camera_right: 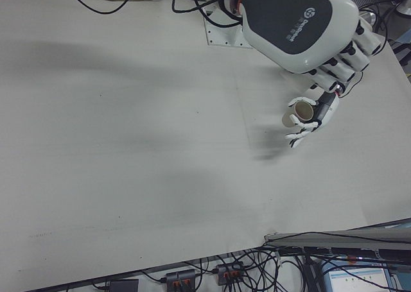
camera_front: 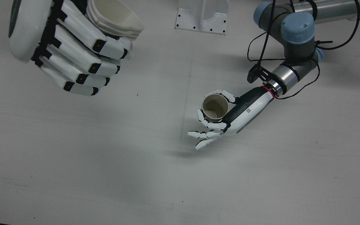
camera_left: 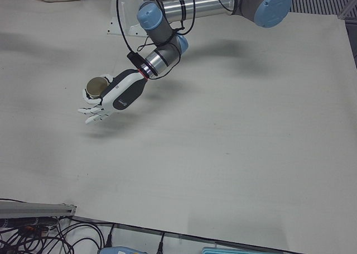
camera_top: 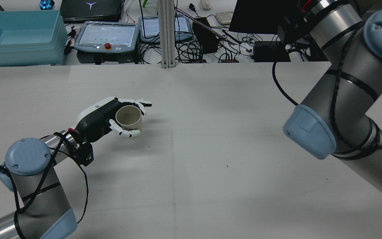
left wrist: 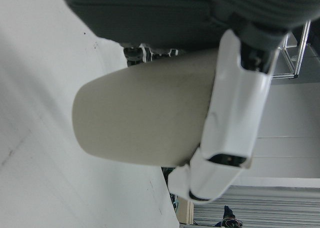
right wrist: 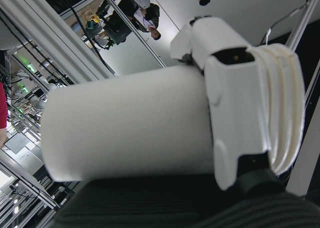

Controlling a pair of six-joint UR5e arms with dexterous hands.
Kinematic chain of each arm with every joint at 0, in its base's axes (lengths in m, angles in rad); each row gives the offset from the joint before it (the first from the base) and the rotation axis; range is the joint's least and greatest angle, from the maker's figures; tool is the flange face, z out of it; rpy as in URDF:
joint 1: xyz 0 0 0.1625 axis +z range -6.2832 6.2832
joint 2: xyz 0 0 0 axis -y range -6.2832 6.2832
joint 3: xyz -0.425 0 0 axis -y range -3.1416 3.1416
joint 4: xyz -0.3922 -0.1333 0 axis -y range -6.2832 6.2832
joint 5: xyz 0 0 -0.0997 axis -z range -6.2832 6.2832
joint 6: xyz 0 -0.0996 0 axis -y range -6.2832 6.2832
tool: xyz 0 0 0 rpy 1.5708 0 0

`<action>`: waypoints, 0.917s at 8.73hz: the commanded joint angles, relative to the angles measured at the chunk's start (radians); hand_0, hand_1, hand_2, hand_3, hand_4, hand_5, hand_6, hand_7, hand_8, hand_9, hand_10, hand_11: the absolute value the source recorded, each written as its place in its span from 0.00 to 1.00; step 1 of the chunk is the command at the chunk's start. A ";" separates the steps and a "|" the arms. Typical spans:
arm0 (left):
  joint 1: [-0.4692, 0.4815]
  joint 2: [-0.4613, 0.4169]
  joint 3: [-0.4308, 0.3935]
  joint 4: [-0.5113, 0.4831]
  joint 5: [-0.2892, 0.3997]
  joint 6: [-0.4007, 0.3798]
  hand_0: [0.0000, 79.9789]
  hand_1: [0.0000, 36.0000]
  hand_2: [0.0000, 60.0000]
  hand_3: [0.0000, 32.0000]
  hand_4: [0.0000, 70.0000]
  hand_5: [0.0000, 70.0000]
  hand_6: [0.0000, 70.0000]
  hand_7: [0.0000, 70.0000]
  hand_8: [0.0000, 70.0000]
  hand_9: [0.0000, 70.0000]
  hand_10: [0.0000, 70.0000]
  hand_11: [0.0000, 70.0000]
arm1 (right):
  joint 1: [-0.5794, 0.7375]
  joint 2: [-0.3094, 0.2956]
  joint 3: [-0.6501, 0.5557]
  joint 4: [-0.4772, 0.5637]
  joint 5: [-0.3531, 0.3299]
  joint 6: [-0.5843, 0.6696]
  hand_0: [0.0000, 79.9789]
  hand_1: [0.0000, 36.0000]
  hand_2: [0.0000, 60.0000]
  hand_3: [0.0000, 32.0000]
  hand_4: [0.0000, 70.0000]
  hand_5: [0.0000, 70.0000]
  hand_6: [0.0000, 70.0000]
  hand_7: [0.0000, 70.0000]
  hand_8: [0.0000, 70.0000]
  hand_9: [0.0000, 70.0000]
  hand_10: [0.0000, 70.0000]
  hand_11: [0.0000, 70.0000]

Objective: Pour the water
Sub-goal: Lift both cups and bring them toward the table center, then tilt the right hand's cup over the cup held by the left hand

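Beige cup (camera_front: pixel 215 107) clasped by left hand (camera_front: pixel 230 115), white cup (camera_front: pixel 116 17) clasped by right hand (camera_front: pixel 64 47)

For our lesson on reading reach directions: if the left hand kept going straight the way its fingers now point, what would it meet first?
Probably nothing on the table. The left hand, shut on the paper cup, points across bare table toward the operators' side; in the rear view that line looks free to the far edge, though height is unclear.

Silver arms (camera_top: pixel 347 89), blue joint caps — white-and-black robot hand (camera_front: pixel 230 117), black cables.
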 commanded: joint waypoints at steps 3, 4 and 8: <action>-0.002 -0.112 -0.006 0.073 0.000 -0.005 1.00 1.00 1.00 0.00 1.00 1.00 0.36 0.28 0.13 0.09 0.08 0.16 | -0.254 0.012 -0.074 -0.007 0.097 -0.406 1.00 1.00 1.00 0.00 1.00 1.00 0.93 1.00 0.59 0.75 0.47 0.71; -0.003 -0.112 -0.009 0.075 0.000 -0.008 1.00 1.00 1.00 0.00 1.00 1.00 0.36 0.28 0.13 0.09 0.07 0.16 | -0.293 0.000 -0.076 -0.006 0.126 -0.442 1.00 1.00 1.00 0.00 1.00 1.00 0.90 1.00 0.57 0.73 0.45 0.69; -0.015 -0.039 -0.009 0.013 -0.003 -0.044 1.00 1.00 1.00 0.00 1.00 1.00 0.35 0.28 0.13 0.09 0.08 0.15 | -0.172 -0.204 0.051 0.005 0.137 -0.216 1.00 1.00 1.00 0.00 1.00 1.00 0.84 1.00 0.54 0.69 0.46 0.71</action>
